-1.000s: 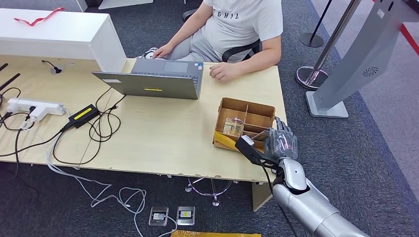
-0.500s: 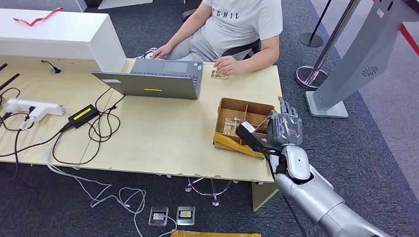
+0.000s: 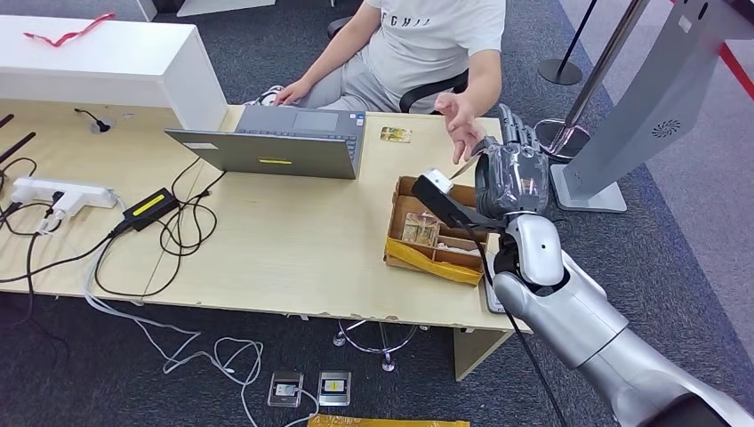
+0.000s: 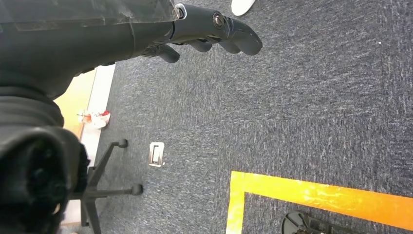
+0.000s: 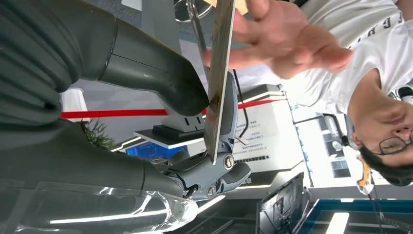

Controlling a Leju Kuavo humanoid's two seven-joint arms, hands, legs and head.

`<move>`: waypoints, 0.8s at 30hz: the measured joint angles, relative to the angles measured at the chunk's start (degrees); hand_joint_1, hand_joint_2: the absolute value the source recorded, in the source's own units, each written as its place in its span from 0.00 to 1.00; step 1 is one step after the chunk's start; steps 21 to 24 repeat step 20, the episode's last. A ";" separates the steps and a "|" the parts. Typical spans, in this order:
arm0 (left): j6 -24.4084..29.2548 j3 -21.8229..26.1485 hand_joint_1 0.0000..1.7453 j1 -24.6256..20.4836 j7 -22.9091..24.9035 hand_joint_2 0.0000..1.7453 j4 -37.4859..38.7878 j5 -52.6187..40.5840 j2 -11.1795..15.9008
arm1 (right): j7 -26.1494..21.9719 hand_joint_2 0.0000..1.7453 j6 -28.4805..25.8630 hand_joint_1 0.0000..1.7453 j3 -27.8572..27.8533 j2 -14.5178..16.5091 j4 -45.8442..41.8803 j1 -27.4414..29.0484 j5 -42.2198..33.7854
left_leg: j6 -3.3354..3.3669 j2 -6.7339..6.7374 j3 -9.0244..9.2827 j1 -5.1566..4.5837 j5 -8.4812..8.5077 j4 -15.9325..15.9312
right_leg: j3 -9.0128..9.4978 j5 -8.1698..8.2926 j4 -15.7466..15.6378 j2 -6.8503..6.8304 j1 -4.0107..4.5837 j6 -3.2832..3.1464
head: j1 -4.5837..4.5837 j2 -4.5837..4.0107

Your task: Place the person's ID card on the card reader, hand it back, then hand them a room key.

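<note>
Item, handover in progress: I am holding a thin flat card (image 5: pixel 217 73) pinched edge-on between the thumb and fingers (image 5: pixel 214 173) of the right hand (image 3: pixel 509 178), raised above the far corner of the cardboard tray (image 3: pixel 442 231), and the person's hand (image 3: pixel 461 120) is opening just beyond that same corner, palm spread toward the card. I am judging this to be the room key going out, though I cannot read its face from here. To do this well, I am wanting to keep the pinch firm and the card's free end offered clear of my fingers, hold the wrist steady, and release only once the person's hand is closing on it; a slick rigid card is liable to slide or flip if I am loosening early. A second small gold-toned card (image 3: pixel 396 134) is lying flat on the tabletop (image 3: pixel 293 240) beyond the tray, beside the grey laptop (image 3: pixel 276 142); I take it for the ID card already returned. The tray is brown corrugated board with partitions, one compartment holding more cards. The right hand is wearing a glossy clear film over grey ribbed casing. The left hand (image 4: pixel 214 29) is hanging over dark carpet, fingers open and extended and holding nothing.
</note>
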 joint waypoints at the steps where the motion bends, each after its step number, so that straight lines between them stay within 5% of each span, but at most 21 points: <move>1: 0.00 -0.03 0.00 0.00 0.00 0.00 0.00 -0.02 -0.01 | -0.08 1.00 -0.08 1.00 0.01 0.08 0.00 0.00 -0.05 | 0.00 0.00 0.00 0.00 0.00 0.00 | 0.00 0.00 0.00 0.00 0.00 0.00 | 0.00 0.00; 16: -0.11 -0.55 0.00 0.02 0.48 0.00 0.00 0.50 0.00 | -0.10 1.00 -0.58 0.97 0.16 0.04 0.26 0.21 -1.51 | 0.00 0.00 0.01 0.00 0.00 0.00 | -0.01 0.00 0.00 0.00 0.00 0.00 | 0.01 -0.01; 20: -0.09 -1.11 0.00 0.02 0.48 0.00 0.00 0.67 0.04 | 0.13 1.00 -0.57 0.11 0.17 -0.01 0.50 0.23 -1.40 | 0.00 0.00 0.01 0.00 0.00 0.00 | -0.02 0.00 0.00 0.00 0.00 0.00 | 0.00 -0.01; 24: -0.09 -1.11 0.00 0.02 0.48 0.00 0.00 0.67 0.04 | 0.13 1.00 -0.57 0.11 0.17 -0.01 0.50 0.23 -1.40 | 0.00 0.00 0.01 0.00 0.00 0.00 | -0.02 0.00 0.00 0.00 0.00 0.00 | 0.00 -0.01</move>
